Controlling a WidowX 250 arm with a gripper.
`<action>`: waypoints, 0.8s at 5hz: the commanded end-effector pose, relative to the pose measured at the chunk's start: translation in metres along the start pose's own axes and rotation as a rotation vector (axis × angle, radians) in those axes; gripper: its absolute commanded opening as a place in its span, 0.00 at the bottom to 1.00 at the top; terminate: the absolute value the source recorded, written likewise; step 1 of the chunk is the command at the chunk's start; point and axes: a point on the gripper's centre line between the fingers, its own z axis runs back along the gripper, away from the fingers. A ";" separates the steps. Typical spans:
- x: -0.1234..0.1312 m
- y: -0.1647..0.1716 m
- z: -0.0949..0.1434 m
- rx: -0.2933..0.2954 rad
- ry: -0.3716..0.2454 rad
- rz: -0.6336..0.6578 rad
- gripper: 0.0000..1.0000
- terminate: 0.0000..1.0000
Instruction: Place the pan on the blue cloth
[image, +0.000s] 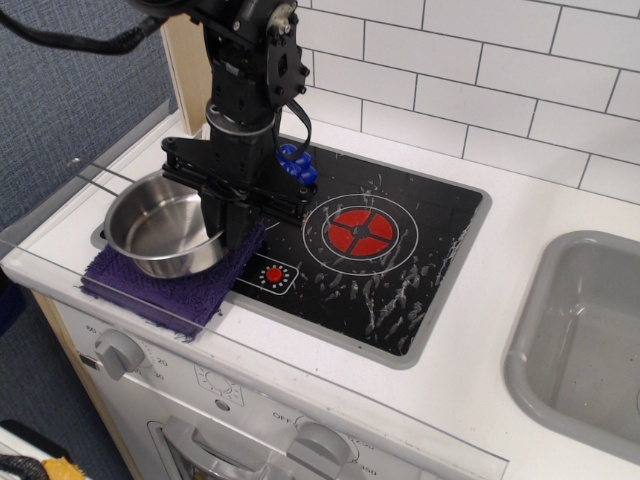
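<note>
The shiny round steel pan (160, 226) sits over the dark purple-blue cloth (165, 290) at the stove's front left corner, its thin wire handle (95, 172) pointing back left. My gripper (224, 222) comes down from above and is at the pan's right rim. Its fingers appear closed on the rim, though the black arm body hides the fingertips. I cannot tell whether the pan's base touches the cloth.
A small blue toy grape cluster (297, 165) lies on the black cooktop (400, 250) behind the gripper, next to the red burner (355, 230). A grey sink basin (590, 340) is at the right. A wooden post (195, 65) and tiled wall stand behind.
</note>
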 end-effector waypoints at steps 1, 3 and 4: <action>-0.009 -0.010 0.026 -0.031 -0.036 0.014 1.00 0.00; -0.005 -0.018 0.051 -0.127 -0.182 -0.128 1.00 0.00; -0.001 -0.024 0.072 -0.183 -0.293 -0.230 1.00 0.00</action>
